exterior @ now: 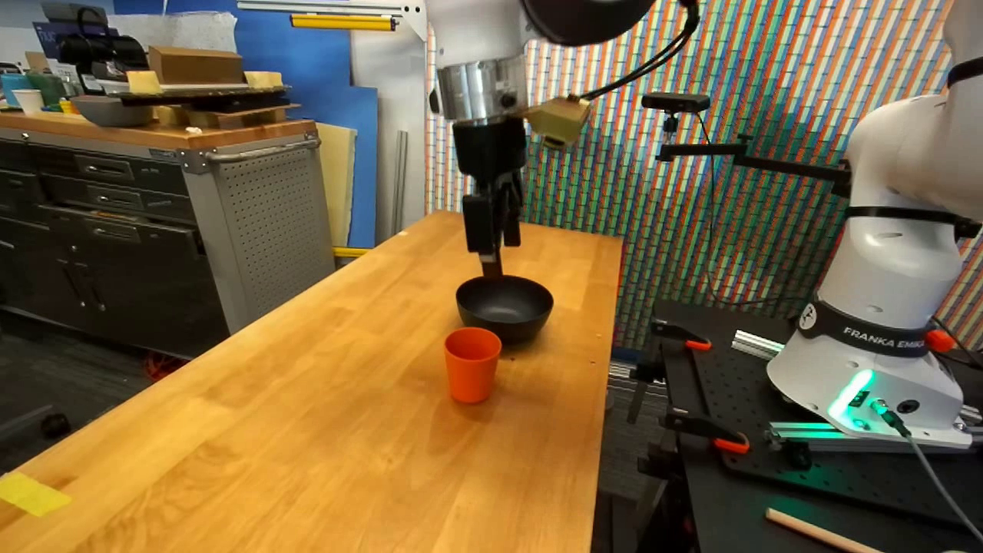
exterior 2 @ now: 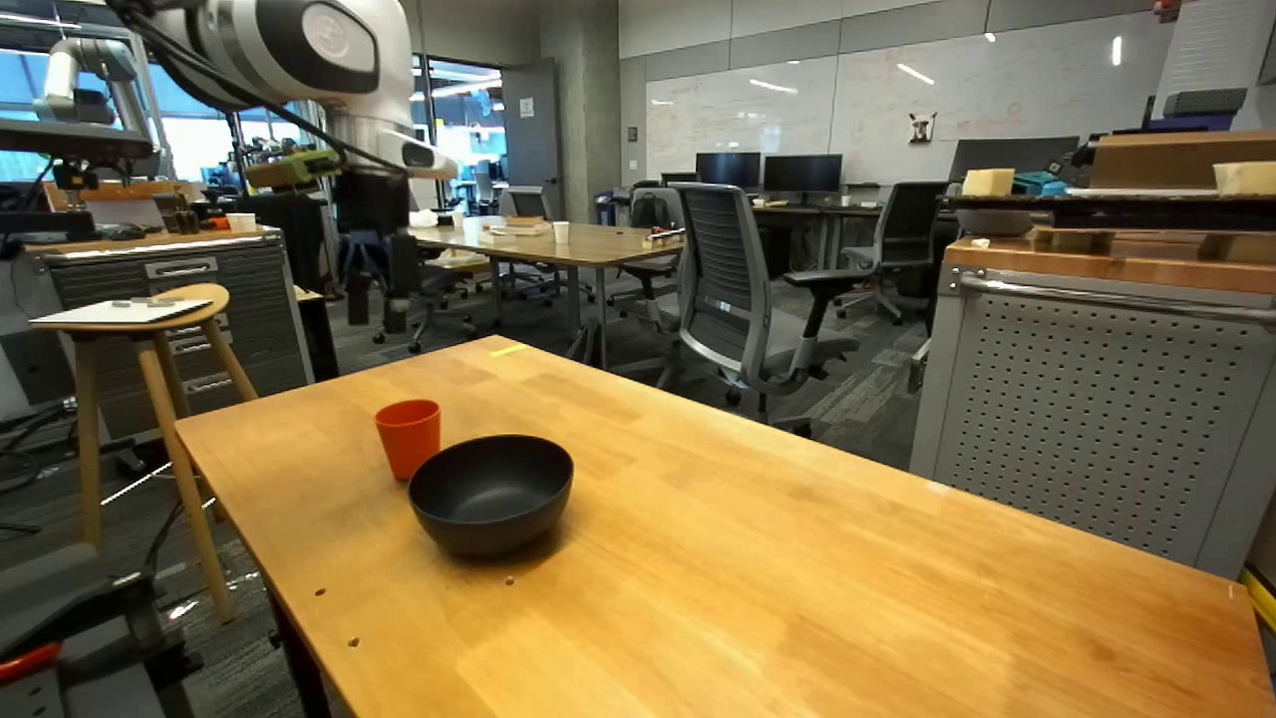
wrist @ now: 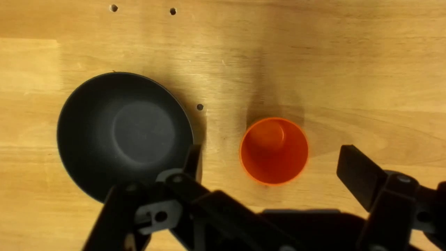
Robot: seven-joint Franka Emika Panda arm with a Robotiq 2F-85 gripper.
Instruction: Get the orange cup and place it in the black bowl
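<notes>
The orange cup (exterior: 472, 367) stands upright on the wooden table, close beside the black bowl (exterior: 505, 306). Both also show in an exterior view, the cup (exterior 2: 408, 444) partly behind the bowl (exterior 2: 490, 504). The bowl looks empty. My gripper (exterior: 501, 255) is open and empty, above the table; it also shows in an exterior view (exterior 2: 377, 311). In the wrist view, the cup (wrist: 274, 151) appears between the spread fingers (wrist: 271, 150), with neither finger touching it. The bowl (wrist: 125, 136) lies to the left there, its lower right rim covered by the left finger.
The wooden table (exterior: 330, 407) has a long edge facing the robot base (exterior: 868, 369). Yellow tape (exterior: 32, 494) marks an edge. A camera on a bracket (exterior: 676, 102) stands beyond the table edge. A grey tool cabinet (exterior 2: 1097, 399) stands off the table.
</notes>
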